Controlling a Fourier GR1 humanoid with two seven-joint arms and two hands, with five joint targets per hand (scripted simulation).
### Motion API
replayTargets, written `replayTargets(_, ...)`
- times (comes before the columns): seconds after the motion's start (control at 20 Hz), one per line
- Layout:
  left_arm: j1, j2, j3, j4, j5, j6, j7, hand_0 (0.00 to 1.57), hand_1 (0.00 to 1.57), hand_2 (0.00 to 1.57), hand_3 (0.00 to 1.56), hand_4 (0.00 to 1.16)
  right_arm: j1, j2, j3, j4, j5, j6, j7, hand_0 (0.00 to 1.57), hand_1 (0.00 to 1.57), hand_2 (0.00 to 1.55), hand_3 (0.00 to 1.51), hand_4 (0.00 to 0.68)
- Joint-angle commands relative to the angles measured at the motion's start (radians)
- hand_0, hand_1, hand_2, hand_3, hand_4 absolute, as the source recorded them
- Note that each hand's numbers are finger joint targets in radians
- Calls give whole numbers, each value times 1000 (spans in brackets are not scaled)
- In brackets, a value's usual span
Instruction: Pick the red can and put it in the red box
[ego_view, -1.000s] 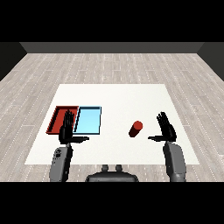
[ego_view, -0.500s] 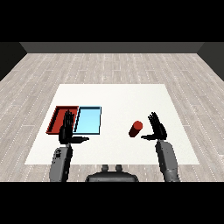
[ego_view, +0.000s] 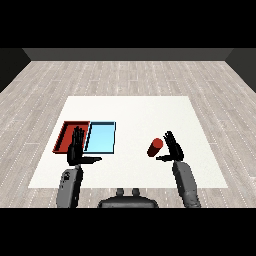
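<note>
On the white counter (ego_view: 135, 107) are two trays and one can. At the left is one red tray (ego_view: 66, 135), and just beside it, touching along one side, one light blue tray (ego_view: 101, 138). The left hand (ego_view: 76, 151) is in front of the red tray's near right corner, its fingers straight and spread, holding nothing. Further right, well apart from both trays, the one red can (ego_view: 155, 146) stands upright on the counter. The right hand (ego_view: 173, 149) is just beside the can on its right, fingers straight and open, not closed around it.
</note>
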Motion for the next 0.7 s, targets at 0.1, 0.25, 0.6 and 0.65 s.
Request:
replayTargets(0.1,25,34,28,20,26,-47,-29,0,0,0,0,0,-39,63,33,-32,3,-85,78,0,0,0,0,0)
replayTargets(0.25,-28,-5,-7,54,-8,0,-20,0,0,0,0,0,-39,38,26,43,-4,-39,2,0,0,0,0,0)
replayTargets(0.6,-42,-8,-6,42,-33,32,-6,0,0,0,0,0,-171,16,-7,204,-29,-20,9,0,0,0,0,0)
replayTargets(0.65,-67,8,14,46,-8,17,6,0,0,0,0,0,-110,36,24,164,-15,-2,-36,0,0,0,0,0)
